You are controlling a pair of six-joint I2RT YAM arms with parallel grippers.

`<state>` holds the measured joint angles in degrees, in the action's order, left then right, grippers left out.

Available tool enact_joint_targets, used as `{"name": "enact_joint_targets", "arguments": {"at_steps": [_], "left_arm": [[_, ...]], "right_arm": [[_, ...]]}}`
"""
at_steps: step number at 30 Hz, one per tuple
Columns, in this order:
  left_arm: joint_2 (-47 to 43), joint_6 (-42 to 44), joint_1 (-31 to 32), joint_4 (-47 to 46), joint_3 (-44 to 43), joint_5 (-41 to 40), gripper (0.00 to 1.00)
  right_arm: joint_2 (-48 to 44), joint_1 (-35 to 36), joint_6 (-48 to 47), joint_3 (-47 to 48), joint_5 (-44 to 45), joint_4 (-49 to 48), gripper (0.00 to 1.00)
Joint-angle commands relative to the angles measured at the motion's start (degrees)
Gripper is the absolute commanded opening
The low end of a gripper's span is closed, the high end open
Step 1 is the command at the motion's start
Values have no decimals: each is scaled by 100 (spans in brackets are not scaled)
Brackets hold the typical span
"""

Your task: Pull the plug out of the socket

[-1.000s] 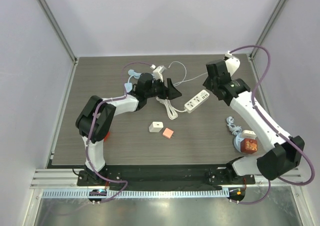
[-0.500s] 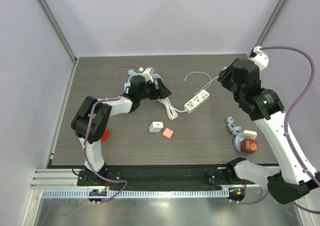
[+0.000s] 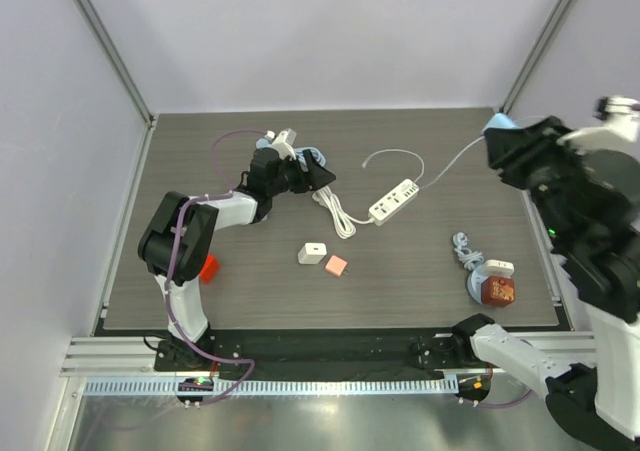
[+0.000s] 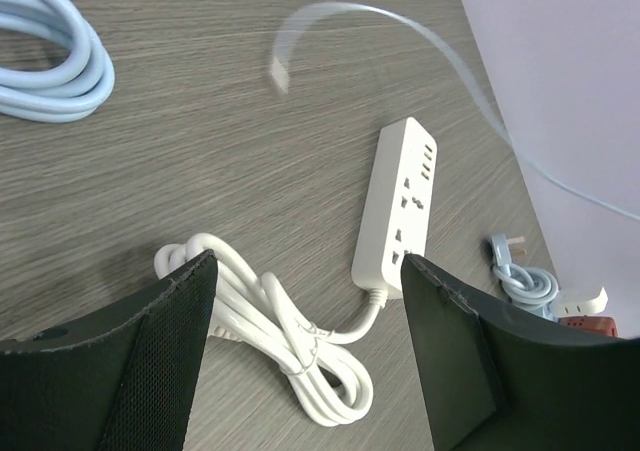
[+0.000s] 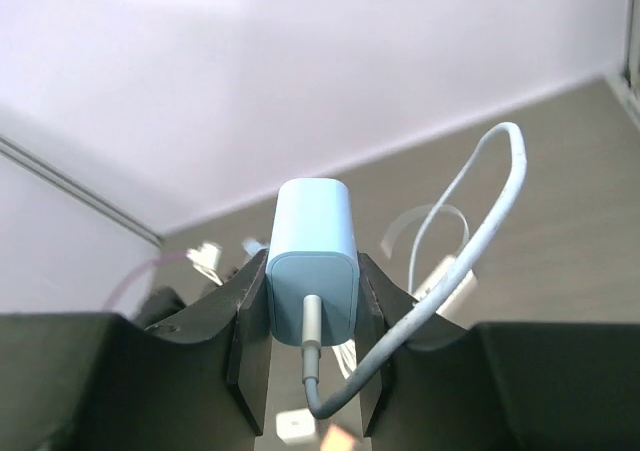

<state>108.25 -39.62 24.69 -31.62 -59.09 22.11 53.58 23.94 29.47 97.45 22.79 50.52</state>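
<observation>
My right gripper is shut on a light blue plug and holds it high above the table's right side, well apart from the white power strip. In the right wrist view the plug sits between the gripper's jaws, and its white cable hangs off it. The cable trails down to a loop beside the strip. My left gripper is open and empty, left of the strip. In the left wrist view this gripper frames the strip and its coiled cord.
A white cube and an orange cube lie in the middle front. A red block lies by the left arm. A red device with a bundled cable sits front right. A pale blue cable coil lies behind the left gripper.
My right gripper has risen and swung right with the plug, away from the power strip, dragging the cable. My left gripper has drawn back to the left.
</observation>
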Motion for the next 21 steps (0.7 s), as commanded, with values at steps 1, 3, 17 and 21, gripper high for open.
{"name": "enact_joint_targets", "arguments": {"at_steps": [1, 3, 17, 21], "left_arm": [[12, -55, 1, -433, 12, 118, 75], [21, -64, 1, -442, 20, 118, 75], [39, -73, 10, -459, 29, 136, 75], [21, -55, -8, -460, 38, 110, 74]], "right_arm": [[-155, 23, -390, 782, -72, 54, 1], [-164, 23, -337, 855, -169, 142, 1], [-260, 23, -12, -1753, -3253, -323, 1], [-427, 23, 277, -2764, -3842, -858, 1]]}}
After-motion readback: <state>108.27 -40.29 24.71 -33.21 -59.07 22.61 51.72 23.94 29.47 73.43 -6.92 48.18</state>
